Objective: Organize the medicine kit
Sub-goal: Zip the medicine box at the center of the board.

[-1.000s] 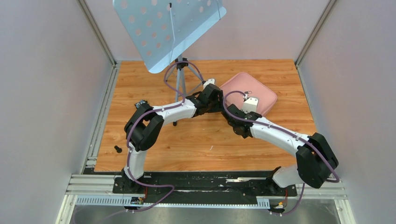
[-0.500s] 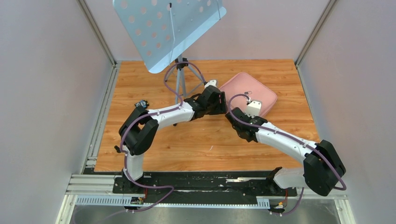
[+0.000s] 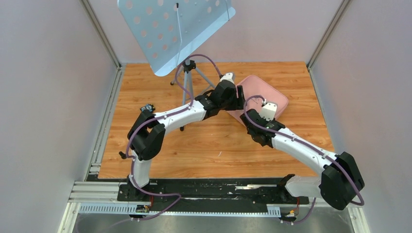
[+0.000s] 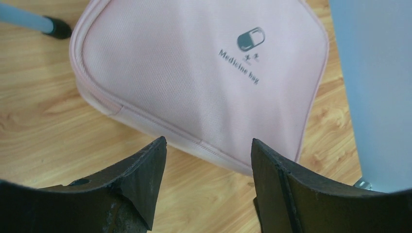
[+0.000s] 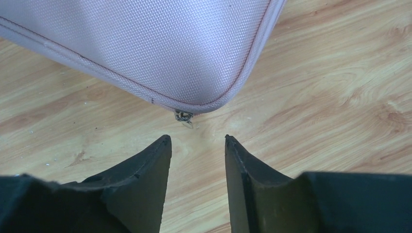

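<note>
Right wrist, medicine kit (image 5: 145,48) beyond right gripper (image 5: 197,139)

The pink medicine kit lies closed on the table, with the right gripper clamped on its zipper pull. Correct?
No. The medicine kit lies closed on the table, but the right gripper is open, not clamped: the right wrist view shows the zipper pull free just ahead of it.

Illumination was even, diffuse and moderately bright in all three views; surfaces read matte. The left gripper (image 4: 208,141) and right gripper (image 5: 197,137) rendered dark and slightly soft at close range. Ahead of their tips the medicine kit (image 4: 194,73) was sharp, its weave and print legible, edged by faint shadow.
</note>
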Robot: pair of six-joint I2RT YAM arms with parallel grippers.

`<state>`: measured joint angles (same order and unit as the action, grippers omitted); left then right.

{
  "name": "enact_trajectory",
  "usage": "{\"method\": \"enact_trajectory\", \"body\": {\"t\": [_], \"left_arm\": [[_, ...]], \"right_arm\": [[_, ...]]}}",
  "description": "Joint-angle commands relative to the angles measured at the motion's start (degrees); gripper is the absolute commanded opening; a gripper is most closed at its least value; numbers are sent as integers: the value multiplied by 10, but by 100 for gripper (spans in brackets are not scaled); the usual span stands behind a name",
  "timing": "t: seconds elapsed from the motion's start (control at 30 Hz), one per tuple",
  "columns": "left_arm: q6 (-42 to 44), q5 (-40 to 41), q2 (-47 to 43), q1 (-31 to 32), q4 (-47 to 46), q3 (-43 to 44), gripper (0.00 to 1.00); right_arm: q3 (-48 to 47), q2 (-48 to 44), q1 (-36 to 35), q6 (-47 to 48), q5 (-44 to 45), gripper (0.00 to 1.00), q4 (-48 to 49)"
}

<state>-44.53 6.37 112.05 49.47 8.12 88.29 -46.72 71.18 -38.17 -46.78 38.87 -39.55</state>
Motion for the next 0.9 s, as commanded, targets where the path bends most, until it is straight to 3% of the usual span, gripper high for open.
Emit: {"method": "enact_trajectory", "body": {"t": [0.0,0.33,0.87], "left_arm": [[16,5,31,0,8,56,73],[14,-3,83,0,10,80,73],[17,-6,86,0,12,73,73]], "right_arm": [[-24,28,1,14,11,44,18],[-20,63,12,19,1,39,68],[106,-61,92,104,-147,37,230]]}}
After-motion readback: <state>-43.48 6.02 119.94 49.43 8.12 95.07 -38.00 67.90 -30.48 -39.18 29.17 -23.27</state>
